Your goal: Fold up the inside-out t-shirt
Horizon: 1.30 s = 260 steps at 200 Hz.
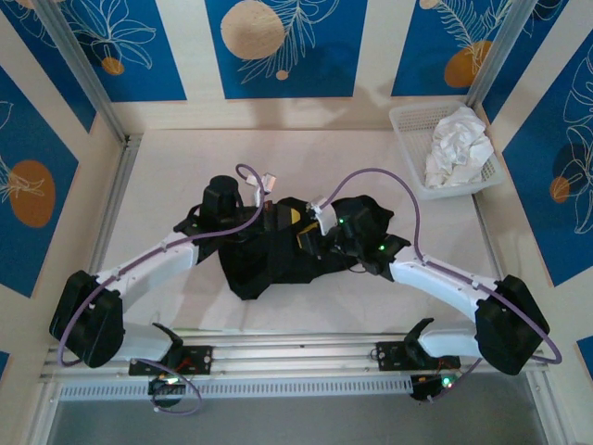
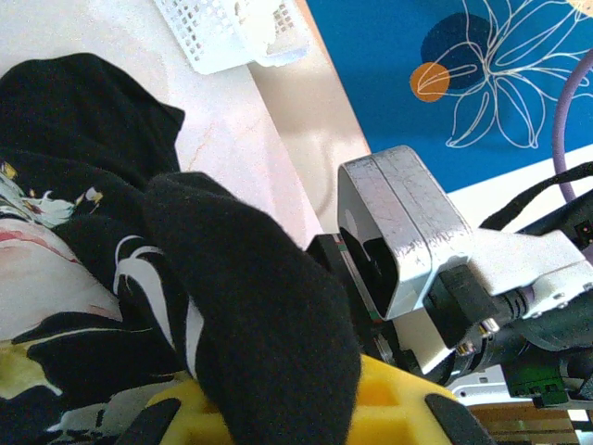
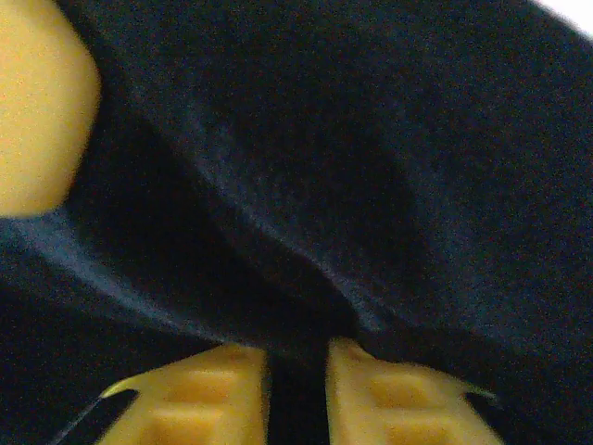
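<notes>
Tabletop point(image 1: 167, 185): t-shirt point(image 1: 264, 273); basket point(image 1: 410, 130) with white cloth point(image 1: 459, 148)

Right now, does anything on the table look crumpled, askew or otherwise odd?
Yes. The black t-shirt lies bunched in a crumpled heap at mid-table, not spread flat, and the left gripper is shut on a fold of it while the right gripper is still closing on it. The white cloth in the basket is crumpled too.

Left gripper point(image 2: 292, 413) clamped on a raised fold of the inside-out t-shirt point(image 2: 250, 306), print showing at left. White basket point(image 2: 222, 37) sits near the edge of the table point(image 2: 232, 130), beyond the cloth. Silver camera housing point(image 2: 408, 222) just right of the fold.
</notes>
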Each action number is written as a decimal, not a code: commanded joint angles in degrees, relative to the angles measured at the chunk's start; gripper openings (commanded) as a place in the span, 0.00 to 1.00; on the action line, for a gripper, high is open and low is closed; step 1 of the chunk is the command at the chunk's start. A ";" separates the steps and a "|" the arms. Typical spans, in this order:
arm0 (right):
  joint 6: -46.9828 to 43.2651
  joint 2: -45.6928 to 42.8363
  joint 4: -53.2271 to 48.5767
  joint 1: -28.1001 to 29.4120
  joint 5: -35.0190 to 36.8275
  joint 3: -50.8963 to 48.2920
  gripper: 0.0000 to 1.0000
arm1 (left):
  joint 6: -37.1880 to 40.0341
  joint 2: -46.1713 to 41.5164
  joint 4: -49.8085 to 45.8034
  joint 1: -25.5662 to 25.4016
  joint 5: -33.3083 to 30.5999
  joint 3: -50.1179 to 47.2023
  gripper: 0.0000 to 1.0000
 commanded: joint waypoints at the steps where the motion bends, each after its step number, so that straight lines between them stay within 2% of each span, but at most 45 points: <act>1: -1.31 -1.19 2.50 -0.37 -4.26 2.09 0.09 | 1.02 -1.11 1.25 0.35 -0.19 1.09 0.00; 14: -1.34 -2.98 3.01 -0.67 -6.46 1.39 0.00 | 1.45 -1.03 0.56 0.46 -1.02 1.18 0.00; 67: 0.03 -9.07 2.51 -2.25 -17.24 -0.27 0.00 | 3.85 -0.23 -2.41 1.07 -4.33 2.31 0.00; 135: 5.40 -12.83 3.44 -5.88 -26.51 0.61 0.00 | 5.20 0.89 -3.22 1.94 -5.73 2.59 0.00; 161: 8.78 -12.27 2.75 -6.30 -25.35 2.62 0.00 | 6.94 1.42 -4.88 2.12 -6.26 3.08 0.22; 182: 13.56 -11.24 2.76 -6.29 -22.06 4.02 0.00 | 11.28 0.79 -11.07 2.12 -9.85 4.31 0.40; 220: 23.01 -9.47 1.52 -6.58 -17.26 7.01 0.00 | 19.65 -9.32 -23.33 0.27 -29.32 2.48 0.63; 243: 24.95 -7.57 -1.02 -6.54 -16.54 9.76 0.00 | 22.75 -16.97 -26.54 -4.94 -39.13 0.49 0.73; 260: 25.55 -6.03 -3.17 -6.64 -16.66 11.95 0.00 | 25.05 -20.10 -28.39 -10.16 -45.33 0.47 0.75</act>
